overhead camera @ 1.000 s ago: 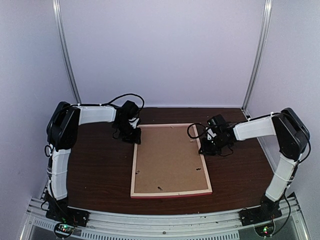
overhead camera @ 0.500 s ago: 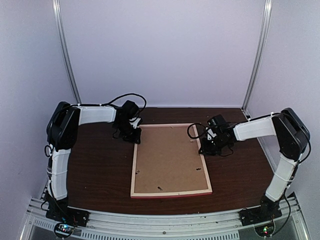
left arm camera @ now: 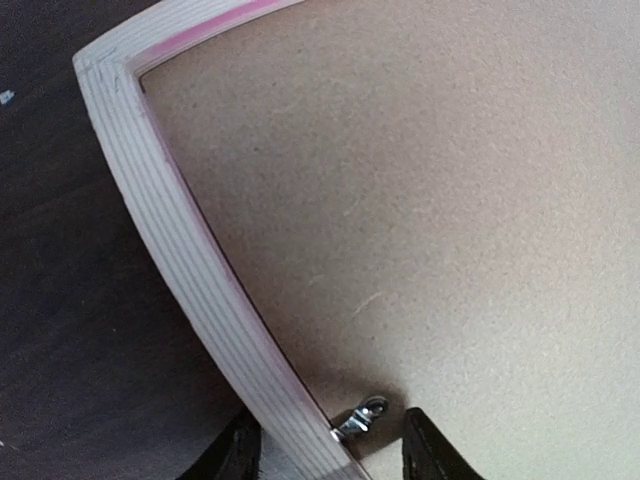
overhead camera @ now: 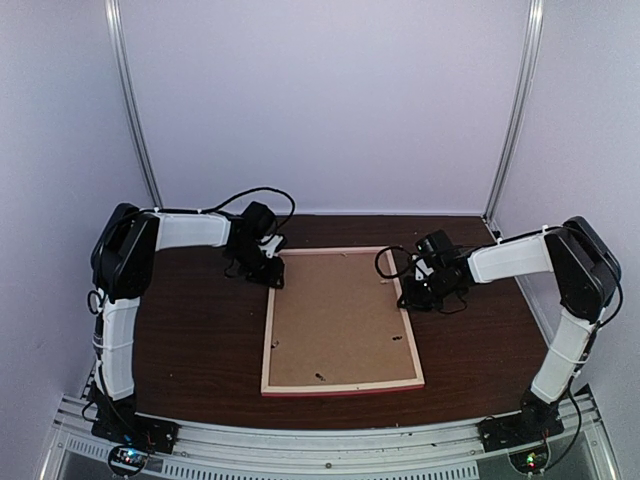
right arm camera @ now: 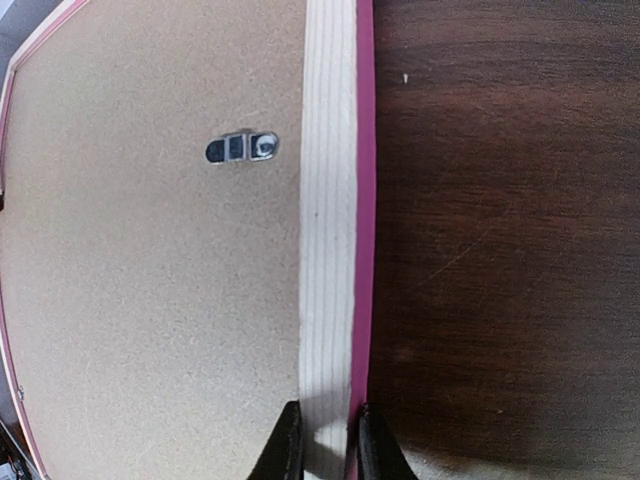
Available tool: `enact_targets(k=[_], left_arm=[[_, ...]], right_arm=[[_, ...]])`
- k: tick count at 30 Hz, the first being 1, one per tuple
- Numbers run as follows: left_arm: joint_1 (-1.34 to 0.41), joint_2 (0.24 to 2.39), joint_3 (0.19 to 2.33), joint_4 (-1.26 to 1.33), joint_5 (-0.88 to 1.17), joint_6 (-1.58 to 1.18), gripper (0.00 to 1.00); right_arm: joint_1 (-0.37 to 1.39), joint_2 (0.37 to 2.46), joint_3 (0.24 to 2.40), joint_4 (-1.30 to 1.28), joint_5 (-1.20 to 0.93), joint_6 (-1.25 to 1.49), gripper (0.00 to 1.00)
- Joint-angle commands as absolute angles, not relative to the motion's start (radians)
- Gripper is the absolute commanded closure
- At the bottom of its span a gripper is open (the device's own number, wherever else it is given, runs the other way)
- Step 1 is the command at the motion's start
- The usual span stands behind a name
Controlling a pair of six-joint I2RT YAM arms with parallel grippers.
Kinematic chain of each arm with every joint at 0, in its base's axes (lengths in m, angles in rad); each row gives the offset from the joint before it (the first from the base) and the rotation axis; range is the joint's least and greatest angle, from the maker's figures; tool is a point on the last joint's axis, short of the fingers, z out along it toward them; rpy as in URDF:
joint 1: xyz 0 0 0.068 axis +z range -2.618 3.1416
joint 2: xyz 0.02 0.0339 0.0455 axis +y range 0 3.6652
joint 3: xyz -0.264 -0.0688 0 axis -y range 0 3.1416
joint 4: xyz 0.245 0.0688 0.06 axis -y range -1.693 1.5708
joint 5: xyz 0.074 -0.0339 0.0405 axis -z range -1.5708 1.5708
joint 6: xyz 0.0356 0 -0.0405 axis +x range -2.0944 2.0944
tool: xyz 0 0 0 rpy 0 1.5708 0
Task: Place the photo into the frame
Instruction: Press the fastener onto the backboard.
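currently the pink wooden picture frame (overhead camera: 268,345) is laid face down on the dark table (overhead camera: 200,340). its 2 o'clock rail is pinched by the right gripper (right arm camera: 325,445); its 11 o'clock rail is straddled by the left gripper (left arm camera: 330,455), jaws parted.

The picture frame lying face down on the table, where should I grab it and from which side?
I'd grip the frame by a long side rail, coming down from above. It lies flat on the table, so only that narrow rail fits between two fingers, one outside, one over the backing board. The right gripper pinches it so.
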State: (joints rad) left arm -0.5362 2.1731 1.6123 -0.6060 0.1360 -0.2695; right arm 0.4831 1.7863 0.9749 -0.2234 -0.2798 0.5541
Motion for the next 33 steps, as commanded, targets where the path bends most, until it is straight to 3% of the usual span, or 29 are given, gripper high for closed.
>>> enact_targets(k=[1, 5, 10, 22, 33], left_arm=[[-0.532, 2.149, 1.586, -0.577, 0.197, -0.258, 0.45], [-0.532, 2.106, 1.561, -0.577, 0.225, -0.274, 0.30], [-0.534, 2.038, 1.501, -0.578, 0.236, -0.304, 0.21], [-0.616, 1.870, 1.271, -0.574, 0.167, -0.347, 0.10], [-0.736, 1.807, 1.185, -0.625, 0.068, -0.360, 0.08]], right_arm=[[0.489, 1.831, 0.915, -0.301, -0.271, 0.550, 0.88], [0.489, 1.819, 0.911, -0.302, -0.261, 0.552, 0.88], [0.490, 1.810, 0.908, -0.307, -0.246, 0.562, 0.88], [0.492, 1.778, 0.897, -0.290, -0.226, 0.578, 0.89], [0.496, 1.767, 0.873, -0.274, -0.230, 0.578, 0.89]])
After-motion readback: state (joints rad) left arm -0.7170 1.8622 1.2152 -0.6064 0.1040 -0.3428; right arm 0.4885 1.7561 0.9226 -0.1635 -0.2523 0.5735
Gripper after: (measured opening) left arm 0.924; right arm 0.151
